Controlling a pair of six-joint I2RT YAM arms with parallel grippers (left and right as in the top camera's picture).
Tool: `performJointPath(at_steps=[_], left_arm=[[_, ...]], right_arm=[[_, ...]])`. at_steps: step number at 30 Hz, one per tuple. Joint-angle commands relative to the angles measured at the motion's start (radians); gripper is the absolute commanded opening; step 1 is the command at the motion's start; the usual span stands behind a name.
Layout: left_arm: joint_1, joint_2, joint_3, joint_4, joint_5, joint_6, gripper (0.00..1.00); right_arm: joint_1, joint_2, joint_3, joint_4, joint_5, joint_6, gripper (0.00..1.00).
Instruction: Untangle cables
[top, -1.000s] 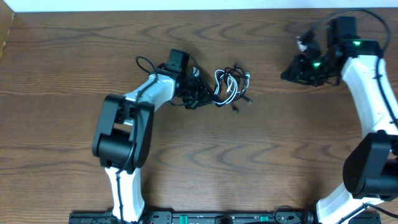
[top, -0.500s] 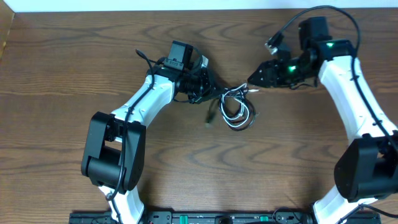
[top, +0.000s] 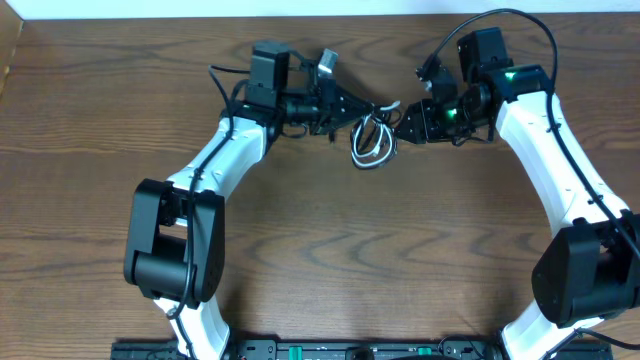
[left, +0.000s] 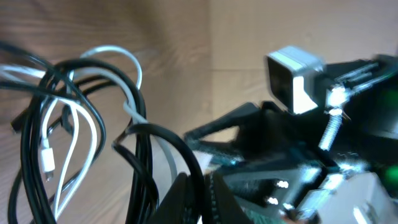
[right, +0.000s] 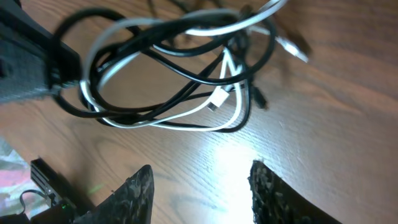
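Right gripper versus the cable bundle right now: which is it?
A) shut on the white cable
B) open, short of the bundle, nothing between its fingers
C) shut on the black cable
B: in the right wrist view the right gripper has its fingers apart with nothing between them, and the cables lie beyond, held by the left gripper.

The table (top: 90, 120) is brown wood with a bold wavy grain, smooth, and shiny enough to throw back a white glare under the lamp. The black cable (left: 144, 174) has a slick, glossy sheath like rubber or plastic. The white cable (right: 216, 101) looks like smooth plastic, plug included. The arms (top: 225, 160) wear glossy white plastic shells, with matt black joints. On the right gripper (right: 200, 186), the fingers (right: 134, 196) are black and rough, pebbled. A small spring (left: 329, 121) is bright bare metal.
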Motion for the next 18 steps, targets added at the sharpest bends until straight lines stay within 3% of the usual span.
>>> performJointPath(at_steps=[1,6,13,18], left_arm=[[0.011,-0.002,0.010,0.033,0.100,-0.114,0.08],[0.011,-0.002,0.010,0.029,0.052,-0.141,0.07],[-0.003,-0.002,0.010,0.029,-0.163,-0.473,0.08],[-0.046,-0.002,0.010,0.031,-0.270,-0.609,0.07]], right_arm=[[0.016,-0.028,0.010,0.026,-0.066,-0.034,0.45],[0.016,-0.028,0.010,0.102,-0.175,-0.004,0.44],[0.040,-0.028,0.010,0.187,-0.216,-0.019,0.45],[0.094,-0.027,0.010,0.227,-0.050,0.004,0.46]])
